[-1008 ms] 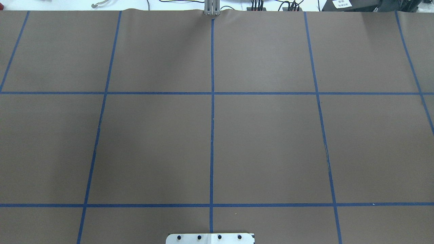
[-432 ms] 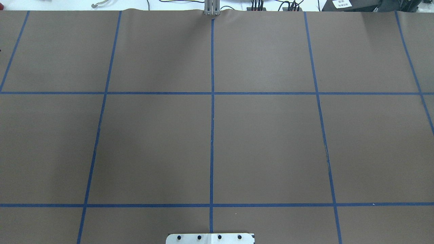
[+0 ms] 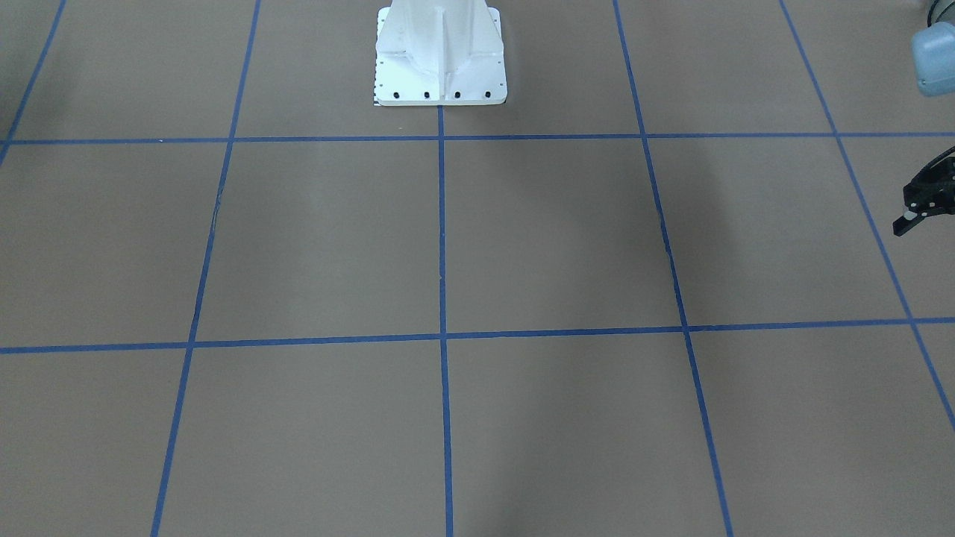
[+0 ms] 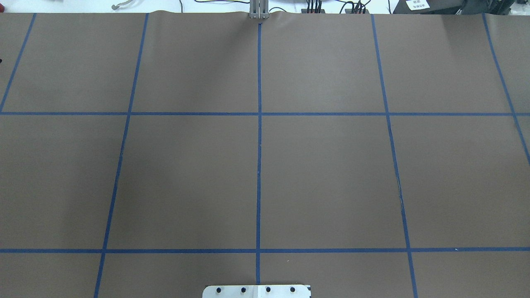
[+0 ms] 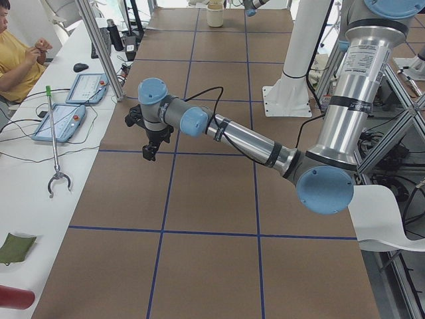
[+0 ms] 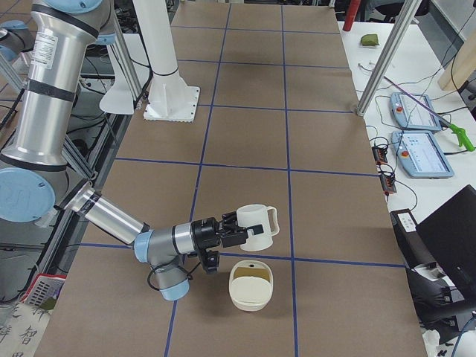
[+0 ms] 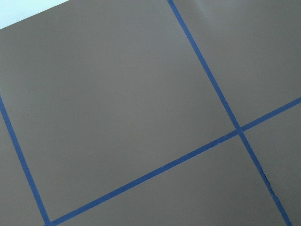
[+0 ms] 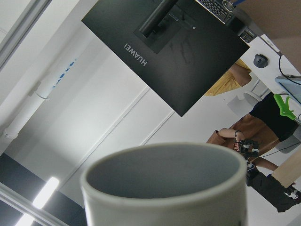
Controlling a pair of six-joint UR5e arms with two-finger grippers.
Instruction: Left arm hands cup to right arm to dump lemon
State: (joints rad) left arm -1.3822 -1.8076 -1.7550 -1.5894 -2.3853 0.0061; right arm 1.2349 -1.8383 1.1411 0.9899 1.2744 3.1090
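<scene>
Nearest in the right-end view sits a cream oval bowl (image 6: 251, 300), smooth and glossy, its hollow a dull olive-yellow. Just at its 12 o'clock is the cup (image 6: 255, 229), a white glazed cylinder with one loop handle turned toward 3 o'clock. The right wrist view shows its rounded rim and matt grey inside from close by, with a flat black monitor (image 8: 169, 52) behind. The right arm (image 6: 111, 217), a silver tube with pale blue caps, reaches out level, high above the surface (image 4: 331, 174), matt brown paper squared off by blue tape lines (image 4: 259, 165). Farther on stands a white flared pedestal (image 6: 167, 89). Farthest, the left arm (image 5: 246, 141), in the same silver and blue, stretches out over the surface.

Against a second ago the overhead view is the same but for a tiny dark sliver (image 4: 0, 61) at its 10 o'clock edge.

The right end effector (image 6: 232, 235) meets the cup's side and grips it, but only a side view shows it, so I cannot tell how far it is open. The left end effector (image 5: 149, 153), black, hangs fingers down. The front view cuts it off at its 3 o'clock edge, but it is wide open.
</scene>
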